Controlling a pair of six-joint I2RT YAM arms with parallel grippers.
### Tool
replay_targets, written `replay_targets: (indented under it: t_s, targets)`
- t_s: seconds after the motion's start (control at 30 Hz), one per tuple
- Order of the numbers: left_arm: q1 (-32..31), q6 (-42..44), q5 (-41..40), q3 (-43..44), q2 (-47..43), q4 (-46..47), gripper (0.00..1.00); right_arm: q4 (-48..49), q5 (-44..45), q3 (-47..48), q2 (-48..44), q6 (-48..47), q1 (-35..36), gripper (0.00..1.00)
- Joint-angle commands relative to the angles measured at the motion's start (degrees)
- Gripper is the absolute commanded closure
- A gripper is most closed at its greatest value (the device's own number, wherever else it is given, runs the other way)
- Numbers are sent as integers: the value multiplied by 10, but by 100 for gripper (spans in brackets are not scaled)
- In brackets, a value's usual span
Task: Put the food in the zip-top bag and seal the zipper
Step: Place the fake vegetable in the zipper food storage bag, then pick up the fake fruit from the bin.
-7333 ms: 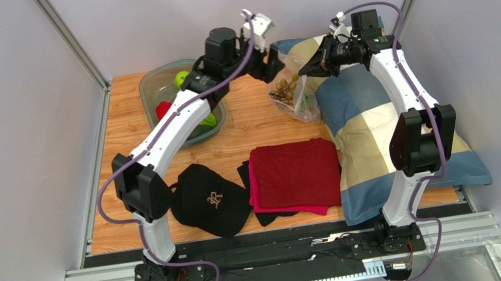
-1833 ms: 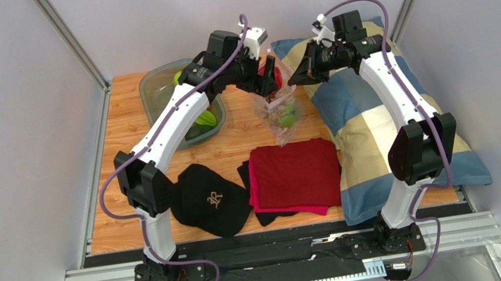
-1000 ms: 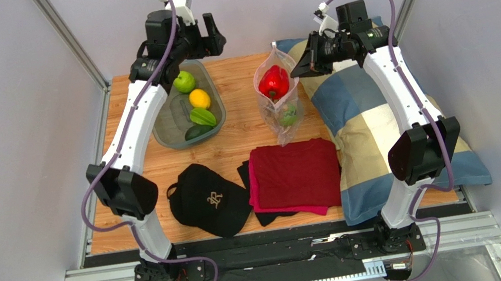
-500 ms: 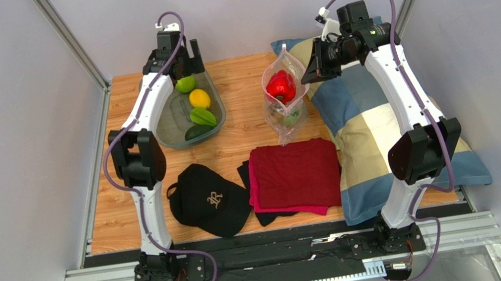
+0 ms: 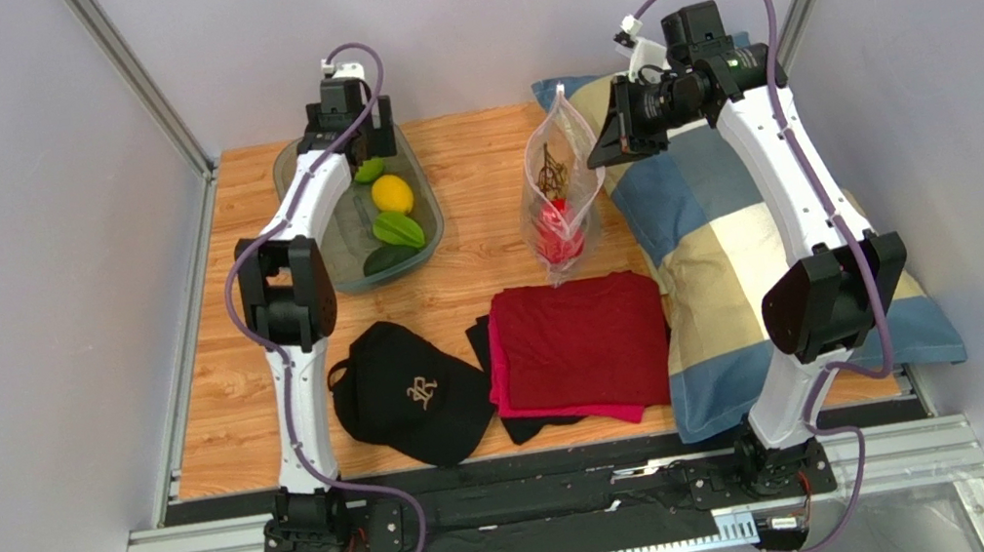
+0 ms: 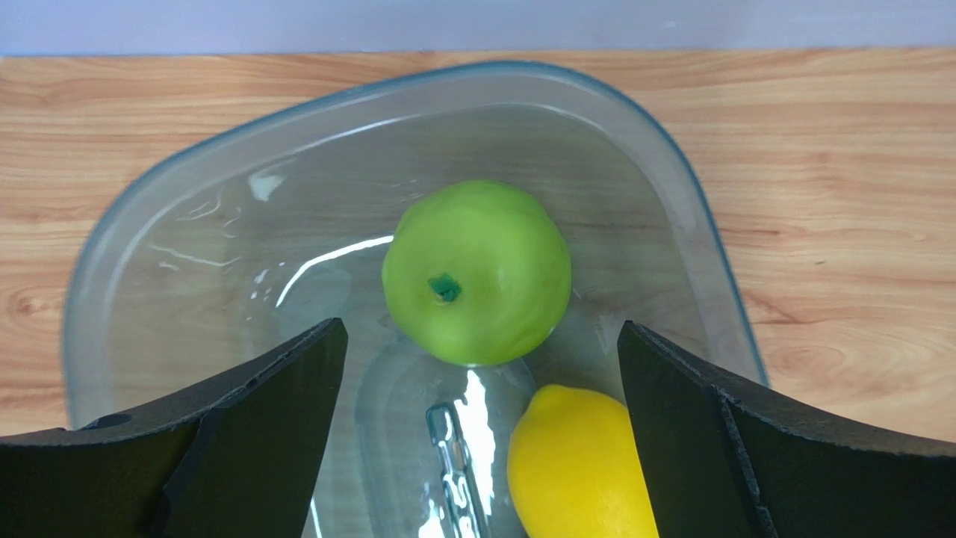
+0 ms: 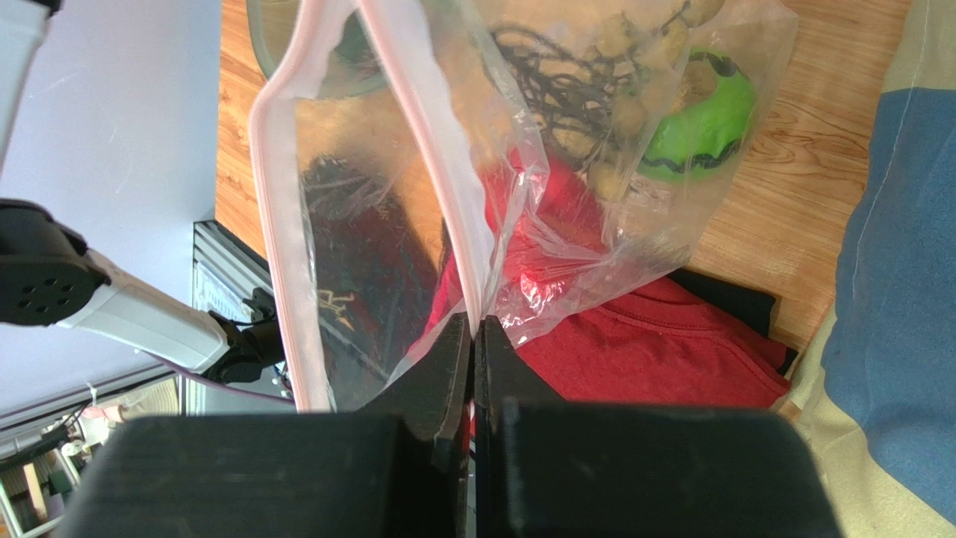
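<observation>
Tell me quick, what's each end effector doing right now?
Left end effector: open, empty, over the green apple.
Right end effector: shut on the zip-top bag, at its mouth.

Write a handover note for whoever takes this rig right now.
Left gripper: open, poised over the green apple in the tray.
Right gripper: shut on the mouth edge of the zip-top bag, holding it up with the zipper open.
Done: red pepper, grape bunch and a green piece with dark markings are in the bag.
Left: the green apple, lemon, star fruit and dark green piece go from tray to bag; then press the zipper shut.
</observation>
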Motion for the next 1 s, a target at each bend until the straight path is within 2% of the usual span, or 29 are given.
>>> replay_targets:
  t_s: [0.0,0.2,0.4,0.5,0.53,0.63,0.73,0.9,0.97]
  targets:
    - [13,20,20,40,36,19,1,-3,-10,15,-17,-11,-1,100]
    - [19,30,75,65,74,21,1,1,-10,8,-15,-7,-1,100]
    - [31,13,103,171,128,-45,3,4,-7,12,-12,-4,-1,100]
    - [36,15,116,168,126,-43,16,4,-6,18,-9,-6,-1,100]
    - [37,18,120,152,112,-40,26,4,-6,20,-9,-6,-1,100]
    - [39,29,130,108,71,-15,37,4,-6,20,-7,-6,-2,100]
    - [39,41,135,89,43,-8,37,6,-12,21,0,-2,-1,100]
    - [40,37,136,84,19,-36,44,8,-18,30,9,0,-1,100]
    - [40,30,150,57,-13,-32,45,8,-20,32,9,0,-1,100]
